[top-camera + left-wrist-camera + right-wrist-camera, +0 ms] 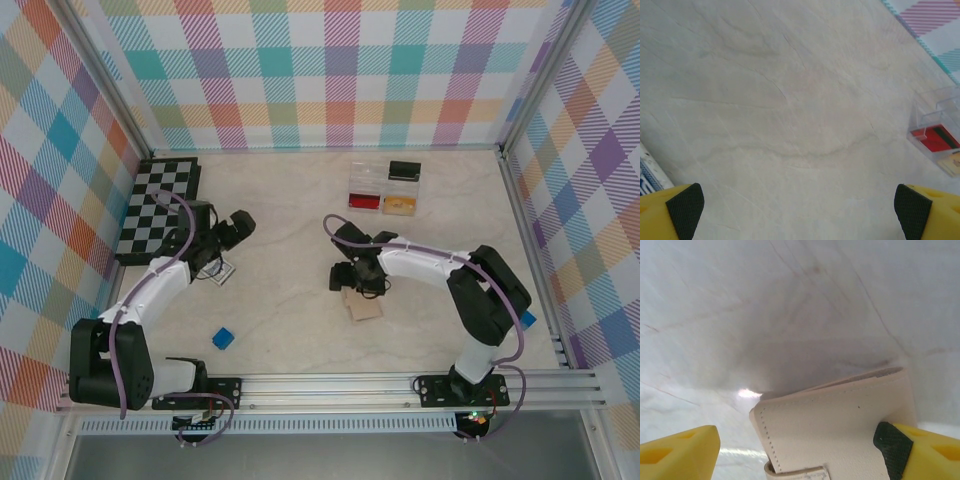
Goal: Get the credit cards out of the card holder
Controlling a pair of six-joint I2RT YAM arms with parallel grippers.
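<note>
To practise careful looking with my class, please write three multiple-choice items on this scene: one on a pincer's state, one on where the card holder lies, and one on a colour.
1. The left pincer is
A. open, with nothing between its fingers
B. shut on a card
C. shut on a coin

2. The card holder lies
A. under the left pincer
B. under the right pincer
C. against the far wall

3. The small cube on the table is
A. red
B. blue
C. green

Answers:
1 A: the left wrist view shows its fingers wide apart over bare table.
2 B: the top view shows the tan holder just beneath that pincer.
3 B: it stands out blue against the pale table.
</note>
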